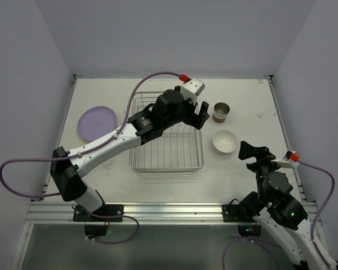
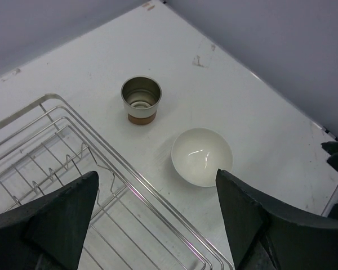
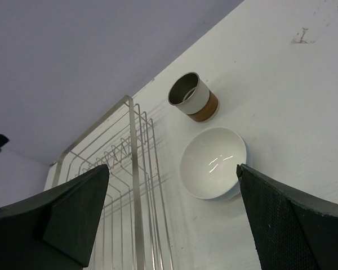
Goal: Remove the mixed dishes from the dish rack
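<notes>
While left pincer [image 2: 156,174] and right pincer [image 3: 172,169] stand apart, cup [image 1: 221,112] and white bowl [image 1: 225,141] sit on the bench [image 1: 245,93] beside the dish rack [image 1: 166,160].

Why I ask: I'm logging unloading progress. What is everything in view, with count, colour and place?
dish rack: one, silver wire, centre of the table
plate: one, purple, flat on the table left of the rack
cup: one, metallic with a brown base, upright on the table right of the rack
bowl: one, white, on the table just nearer than the cup
table: one, white
left gripper: open, empty, above the rack's far right corner
right gripper: open, empty, right of the bowl
</notes>
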Robot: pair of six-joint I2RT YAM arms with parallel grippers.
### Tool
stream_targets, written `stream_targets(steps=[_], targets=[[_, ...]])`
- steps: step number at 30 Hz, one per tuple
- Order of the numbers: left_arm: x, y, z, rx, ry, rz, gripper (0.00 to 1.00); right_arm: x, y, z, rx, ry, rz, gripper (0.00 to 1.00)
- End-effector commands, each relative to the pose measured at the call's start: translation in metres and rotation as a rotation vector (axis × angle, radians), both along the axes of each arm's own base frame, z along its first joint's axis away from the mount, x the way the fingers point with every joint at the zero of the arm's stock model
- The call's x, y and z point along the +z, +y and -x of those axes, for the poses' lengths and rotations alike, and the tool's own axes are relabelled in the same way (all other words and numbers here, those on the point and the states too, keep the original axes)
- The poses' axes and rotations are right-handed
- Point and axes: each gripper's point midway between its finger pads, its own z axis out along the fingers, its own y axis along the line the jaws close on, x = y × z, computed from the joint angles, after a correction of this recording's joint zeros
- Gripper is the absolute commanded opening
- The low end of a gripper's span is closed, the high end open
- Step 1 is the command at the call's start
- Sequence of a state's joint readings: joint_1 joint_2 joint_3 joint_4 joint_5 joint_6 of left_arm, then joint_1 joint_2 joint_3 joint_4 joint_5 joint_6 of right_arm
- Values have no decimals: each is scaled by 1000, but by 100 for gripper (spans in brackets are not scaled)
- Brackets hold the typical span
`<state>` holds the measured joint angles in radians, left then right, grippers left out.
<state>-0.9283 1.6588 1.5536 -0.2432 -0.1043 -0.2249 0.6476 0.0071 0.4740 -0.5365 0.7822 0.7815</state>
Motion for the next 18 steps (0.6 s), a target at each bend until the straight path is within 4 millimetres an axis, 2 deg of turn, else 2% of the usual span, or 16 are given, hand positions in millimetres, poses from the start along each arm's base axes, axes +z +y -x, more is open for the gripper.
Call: stream_targets(steps=[1,2,4,5,6,7,8,9,10,11,12,14,15,16,17,18], targets=[[53,18,9,12,-107,145,89,26,-3,10,29,-136,-64,99],[66,27,16,13,-123,167,90,26,-2,10,39,-141,-57,99],[61,38,22,24,-116,158,93,29,5,10,80,-153,-36,99],[70,48,29,29,-129,176,94,31,7,10,91,-159,-31,99],[57,54,32,35,-113,159,97,32,11,10,116,-164,-14,99],[55,60,35,46,-116,163,100,32,13,10,128,-164,-6,99],[64,70,41,53,-131,187,100,32,16,10,139,-162,0,99],[49,76,44,62,-113,171,100,33,18,9,149,-168,2,99],[48,82,45,79,-117,178,100,31,23,9,175,-167,15,99],[55,91,51,87,-130,204,100,31,26,8,190,-169,17,99],[39,98,54,98,-114,185,100,32,29,8,205,-178,16,99],[45,114,59,134,-138,215,100,28,40,7,258,-182,36,99],[27,121,62,148,-124,194,100,31,44,7,275,-201,38,99],[25,129,62,174,-136,205,100,26,47,5,287,-193,56,99],[32,140,67,189,-159,234,100,25,53,5,316,-197,60,99],[7,148,70,204,-140,196,100,26,56,5,329,-207,67,99]])
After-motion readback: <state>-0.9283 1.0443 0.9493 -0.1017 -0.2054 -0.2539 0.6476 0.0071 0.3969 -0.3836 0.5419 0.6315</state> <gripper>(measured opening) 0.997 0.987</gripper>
